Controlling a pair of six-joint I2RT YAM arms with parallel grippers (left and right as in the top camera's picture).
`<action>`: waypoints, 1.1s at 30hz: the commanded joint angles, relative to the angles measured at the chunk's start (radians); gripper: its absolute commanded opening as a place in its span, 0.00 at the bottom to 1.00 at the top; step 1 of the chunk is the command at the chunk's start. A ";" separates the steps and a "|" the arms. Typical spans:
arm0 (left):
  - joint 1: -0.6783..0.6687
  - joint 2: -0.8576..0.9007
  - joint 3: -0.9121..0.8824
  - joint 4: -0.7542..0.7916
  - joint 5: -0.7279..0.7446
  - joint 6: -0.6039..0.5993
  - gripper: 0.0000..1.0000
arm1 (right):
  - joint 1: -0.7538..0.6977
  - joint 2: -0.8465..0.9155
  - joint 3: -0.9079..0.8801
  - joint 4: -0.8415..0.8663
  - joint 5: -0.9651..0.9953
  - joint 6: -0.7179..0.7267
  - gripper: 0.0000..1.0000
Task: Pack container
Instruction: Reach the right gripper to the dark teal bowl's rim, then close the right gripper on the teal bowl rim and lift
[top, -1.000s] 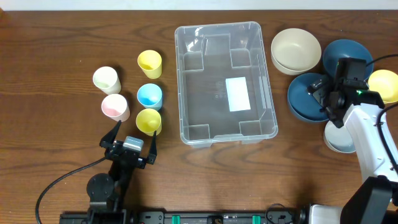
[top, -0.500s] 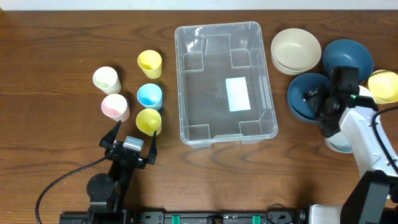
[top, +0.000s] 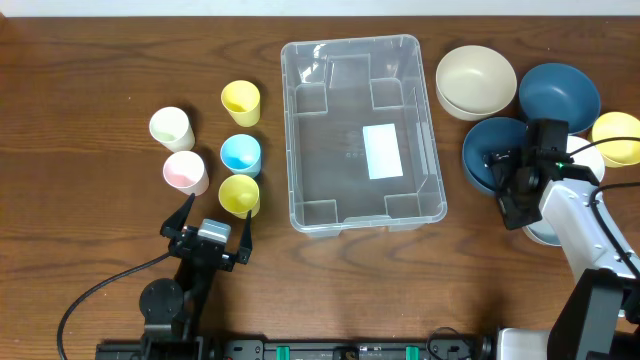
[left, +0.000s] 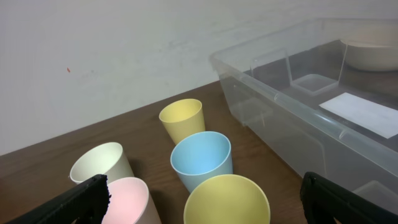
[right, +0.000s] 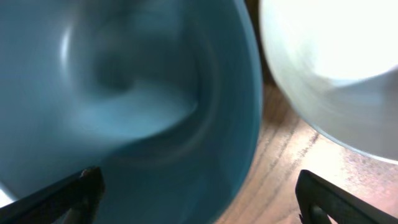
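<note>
From above, my table is dark brown wood with long grain lines. The container sits in the middle of the table, closer to the far edge. It is smooth, see-through plastic, shaped like a box, with a rounded rim, little steps in its corners and a white label on its floor.

Toward the left edge stand small round cups: a cream cup, a pink cup, a blue cup, a far yellow cup and a near yellow cup. My left gripper is by the near edge, just beside the near yellow cup. It is spread wide and holds nothing.

Toward the right edge lie round bowls: a cream bowl, a far blue bowl, a near blue bowl, a yellow bowl and a white bowl. My right gripper is over the near blue bowl, also wide and holding nothing.

From my left wrist, the cups look smooth and get wider at the top. The near yellow cup is closest, between my black fingers. The container is on the right.

From my right wrist, all is blurry. The shiny near blue bowl fills the left, the white bowl the top right, with a strip of wood between.
</note>
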 joint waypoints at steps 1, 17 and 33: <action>0.006 -0.005 -0.018 -0.034 0.013 0.006 0.98 | 0.007 0.005 -0.006 0.013 0.010 0.028 0.97; 0.006 -0.005 -0.018 -0.034 0.013 0.006 0.98 | 0.007 0.005 -0.027 0.010 0.025 0.064 0.71; 0.006 -0.005 -0.018 -0.034 0.013 0.006 0.98 | 0.005 0.005 -0.076 0.069 0.040 0.109 0.52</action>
